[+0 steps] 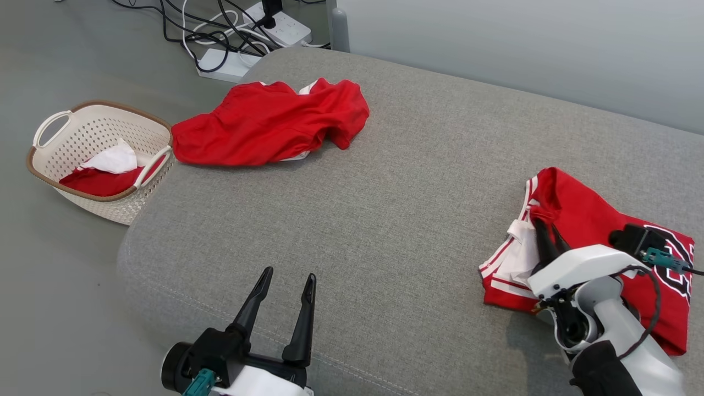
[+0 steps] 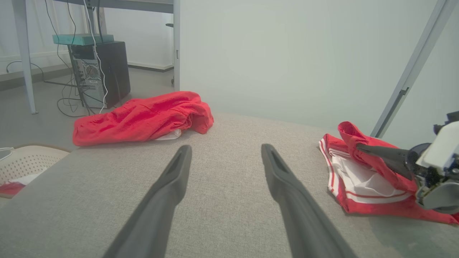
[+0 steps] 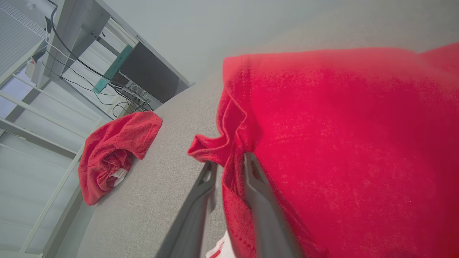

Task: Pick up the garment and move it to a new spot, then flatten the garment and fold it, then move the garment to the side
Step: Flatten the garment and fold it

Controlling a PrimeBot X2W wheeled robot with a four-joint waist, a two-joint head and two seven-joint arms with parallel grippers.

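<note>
Left gripper (image 1: 290, 273), fingers spread and empty, has the folded garment (image 1: 588, 214) well off to its right, a raised fold there pinched between the almost-closed fingers of the nearer right gripper (image 1: 544, 225).

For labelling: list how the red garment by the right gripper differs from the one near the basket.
The folded garment lies fairly flat; the crumpled garment is a heap. The folded garment shows white stripes and a black-and-white emblem; the crumpled garment looks mostly plain red. The right gripper pinches a fold of the folded garment; the crumpled garment lies untouched. Both are red.
</note>
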